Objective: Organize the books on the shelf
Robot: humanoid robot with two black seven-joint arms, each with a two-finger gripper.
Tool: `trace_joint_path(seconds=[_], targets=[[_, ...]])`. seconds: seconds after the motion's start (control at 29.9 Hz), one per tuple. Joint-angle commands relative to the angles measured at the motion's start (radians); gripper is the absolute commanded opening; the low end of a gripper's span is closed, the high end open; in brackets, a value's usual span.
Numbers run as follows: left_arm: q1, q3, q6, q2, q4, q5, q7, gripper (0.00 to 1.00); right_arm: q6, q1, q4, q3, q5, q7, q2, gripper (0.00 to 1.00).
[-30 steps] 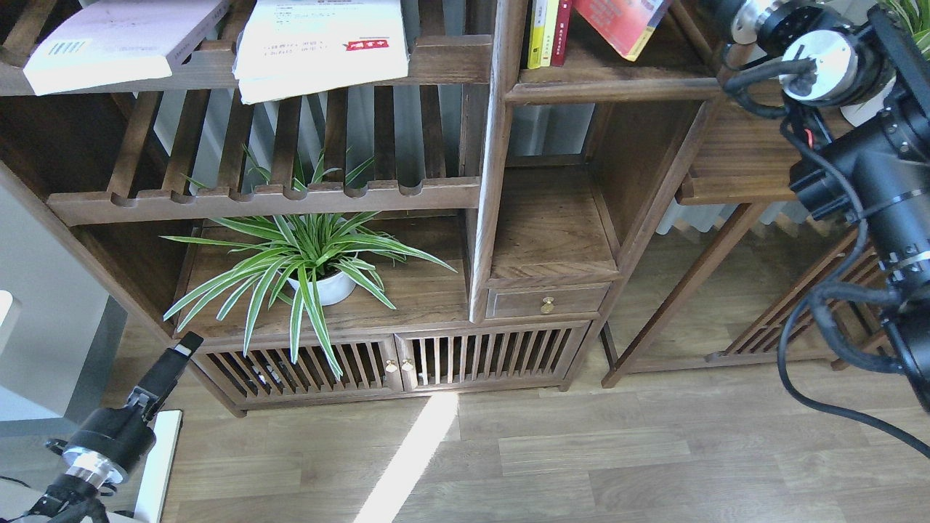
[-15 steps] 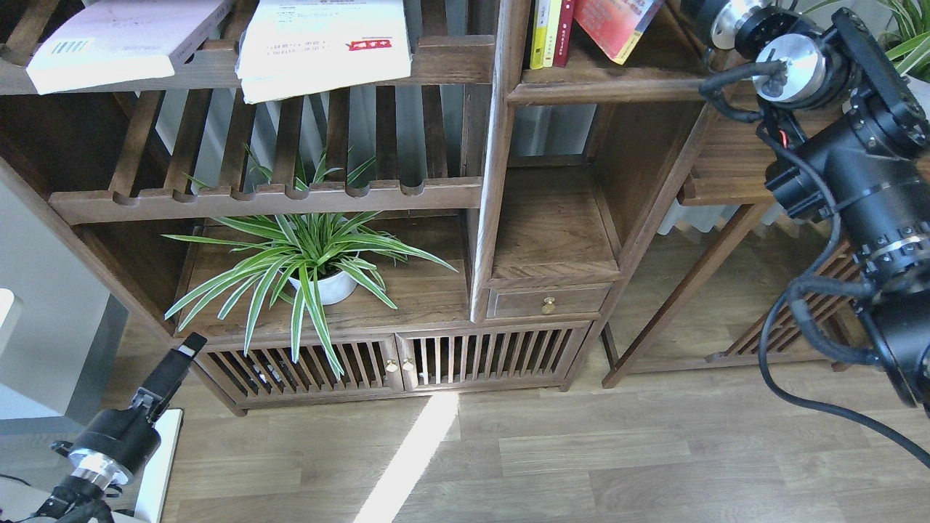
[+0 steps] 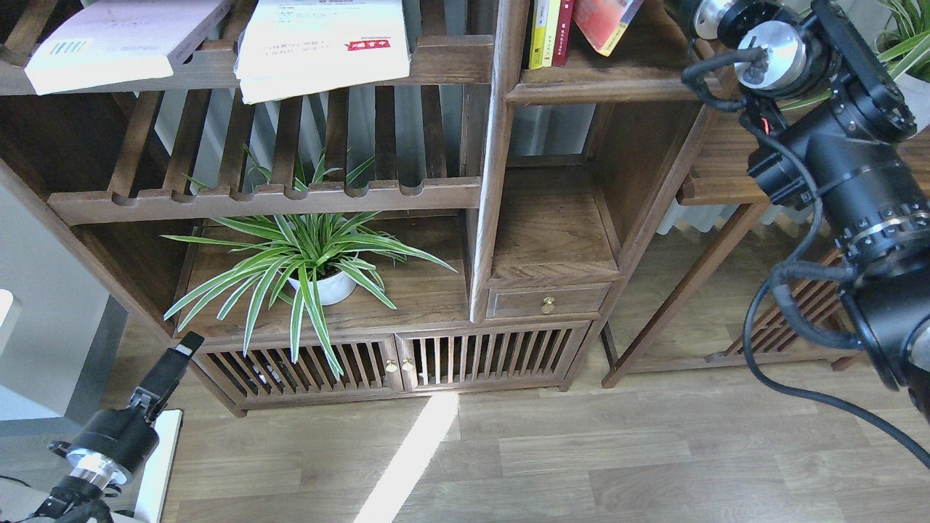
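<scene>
A pale lavender-white book (image 3: pixel 120 40) and a larger white book with a red mark (image 3: pixel 323 47) lie flat on the top slatted rack at upper left. A red-covered book (image 3: pixel 607 22) leans tilted in the narrow solid-board shelf compartment (image 3: pixel 581 76), next to upright yellow and dark red spines (image 3: pixel 548 33). My right arm's wrist (image 3: pixel 716 18) is just right of that book; its fingers are cut off by the top edge. My left gripper (image 3: pixel 182 350) hangs low at the left near the floor. It is dark and its fingers cannot be told apart.
A potted spider plant (image 3: pixel 312 269) stands on the wide lower board. Below the narrow shelf are another solid compartment (image 3: pixel 552 232) and a small drawer (image 3: pixel 546 301). A side table (image 3: pixel 726 167) stands at the right, behind my right arm.
My right arm has swung left toward the narrow shelf. The tilted red book has shifted left with it. My left arm has barely moved.
</scene>
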Motion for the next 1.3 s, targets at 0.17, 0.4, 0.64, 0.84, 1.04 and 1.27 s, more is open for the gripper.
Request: trace_joint_path(seconds=[0.17,0.4,0.64,0.84,1.04,1.27], targets=[[-0.001,0.000,0.000,-0.001,-0.004,0.002,0.005,0.98,-0.001,-0.001,-0.037,-0.006,-0.002,0.039,0.032,0.11],[0.002,0.000,0.000,-0.001,-0.004,0.000,0.003,0.98,0.005,0.013,-0.086,-0.025,0.000,0.043,0.037,0.11],[0.003,0.000,0.000,-0.004,-0.003,0.000,0.003,0.98,0.002,0.035,-0.123,-0.015,0.000,0.059,0.078,0.10],[0.005,0.000,0.000,-0.005,-0.001,0.000,0.003,0.98,0.002,0.050,-0.155,-0.015,0.000,0.071,0.084,0.11],[0.005,0.000,0.000,-0.007,-0.001,0.000,0.003,0.98,0.002,0.055,-0.174,-0.019,0.000,0.072,0.103,0.13],[0.006,0.000,0.000,-0.007,0.000,0.000,0.002,0.98,0.000,0.064,-0.175,-0.020,0.000,0.069,0.117,0.28]])
